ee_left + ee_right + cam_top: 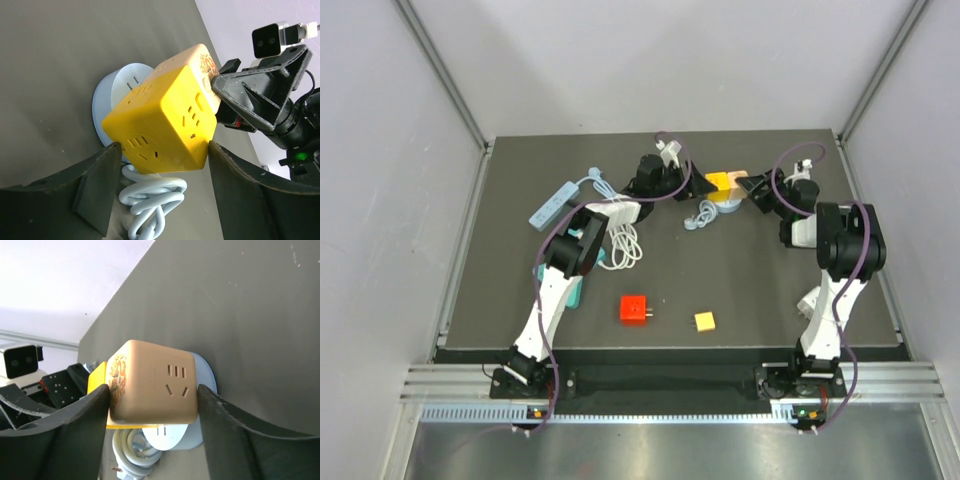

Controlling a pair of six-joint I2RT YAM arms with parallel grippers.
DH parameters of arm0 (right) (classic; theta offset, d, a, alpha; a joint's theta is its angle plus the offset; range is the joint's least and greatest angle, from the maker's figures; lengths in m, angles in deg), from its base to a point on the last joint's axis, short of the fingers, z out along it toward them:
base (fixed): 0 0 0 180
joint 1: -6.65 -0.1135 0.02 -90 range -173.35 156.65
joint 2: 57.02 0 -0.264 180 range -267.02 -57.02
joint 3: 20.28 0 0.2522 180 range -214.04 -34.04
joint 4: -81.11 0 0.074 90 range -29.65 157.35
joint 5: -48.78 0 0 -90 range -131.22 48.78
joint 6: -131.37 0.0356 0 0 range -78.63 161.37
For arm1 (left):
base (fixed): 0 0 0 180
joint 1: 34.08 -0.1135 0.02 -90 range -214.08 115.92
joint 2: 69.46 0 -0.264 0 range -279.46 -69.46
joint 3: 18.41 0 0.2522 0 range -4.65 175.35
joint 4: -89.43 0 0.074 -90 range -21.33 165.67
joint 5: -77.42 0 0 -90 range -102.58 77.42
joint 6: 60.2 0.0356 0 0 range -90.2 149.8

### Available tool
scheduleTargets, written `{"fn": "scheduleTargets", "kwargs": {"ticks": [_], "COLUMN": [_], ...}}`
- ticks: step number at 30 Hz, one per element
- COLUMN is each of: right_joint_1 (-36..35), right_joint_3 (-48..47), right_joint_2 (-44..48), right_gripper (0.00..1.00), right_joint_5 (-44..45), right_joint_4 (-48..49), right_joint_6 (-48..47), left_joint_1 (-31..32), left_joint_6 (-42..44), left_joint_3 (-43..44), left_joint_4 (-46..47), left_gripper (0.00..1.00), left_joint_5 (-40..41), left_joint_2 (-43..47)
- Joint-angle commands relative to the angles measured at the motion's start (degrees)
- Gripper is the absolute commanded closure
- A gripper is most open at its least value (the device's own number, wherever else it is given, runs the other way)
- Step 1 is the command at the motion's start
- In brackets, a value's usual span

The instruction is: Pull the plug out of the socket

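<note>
A dark grey tabletop (520, 300) is seen from above, with two robot arms reaching to its far middle. At far left lies a pale blue plastic power strip (552, 203), then a loose coil of white cable (623, 243) beside the left arm. Nearer the front sit a red plastic cube (634, 309) and, to its right, a small flat yellow square block (704, 320), well apart from the arms. At the far centre, the left gripper (164, 150) is closing on a bright yellow plastic cube socket (165, 127), one black finger at each side. Joined to the yellow cube's right-hand face is a tan plastic cube plug (152, 387), still seated against it. The pair rests over a round pale blue plastic base (102, 100) with a coiled pale cord (150, 200) in front. The right gripper (150, 392) is closed on the tan cube, its fingers touching both sides.
</note>
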Motion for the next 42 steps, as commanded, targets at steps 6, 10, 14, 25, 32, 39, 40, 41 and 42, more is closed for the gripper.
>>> {"fn": "scheduleTargets", "kwargs": {"ticks": [6, 10, 14, 25, 32, 39, 40, 41, 42], "right_joint_1": [-0.9, -0.2, 0.8, 0.5, -0.3, -0.3, -0.5, -0.9, -0.9], "right_joint_3": [2.4, 3.4, 3.2, 3.6, 4.5, 2.4, 1.3, 1.3, 1.5], "right_joint_2": [-3.0, -5.9, -11.1, -9.0, -4.6, -11.8, -12.0, -11.7, -10.8], "right_gripper": [0.85, 1.00, 1.00, 1.00, 1.00, 1.00, 1.00, 1.00, 1.00], "right_joint_5": [-4.9, -5.6, -6.9, -6.8, -5.0, -6.8, -7.0, -7.0, -6.7], "right_joint_4": [14.9, 22.9, 37.9, 37.3, 28.4, 43.7, 43.6, 43.4, 43.4], "right_joint_6": [7.2, 11.2, 20.1, 18.4, 10.7, 24.3, 24.9, 24.1, 23.9], "left_joint_1": [1.8, 1.9, 2.0, 3.5, 3.6, 3.9, 4.0, 4.0, 4.0], "left_joint_6": [1.8, 3.4, 4.2, 8.6, 9.1, 10.5, 10.8, 10.9, 11.2], "left_joint_3": [4.6, 4.7, 5.0, 8.6, 9.5, 11.0, 11.1, 11.1, 11.1], "left_joint_4": [-2.3, -5.2, -6.4, -13.2, -14.9, -18.0, -18.4, -18.6, -18.8], "left_gripper": [0.37, 0.41, 0.41, 0.41, 0.41, 0.42, 0.42, 0.42, 0.42], "left_joint_5": [0.8, 2.4, 2.8, 5.1, 5.6, 6.6, 7.0, 7.2, 7.3], "left_joint_2": [-2.6, -2.6, -2.6, -3.1, -3.6, -4.2, -4.2, -4.2, -4.2]}}
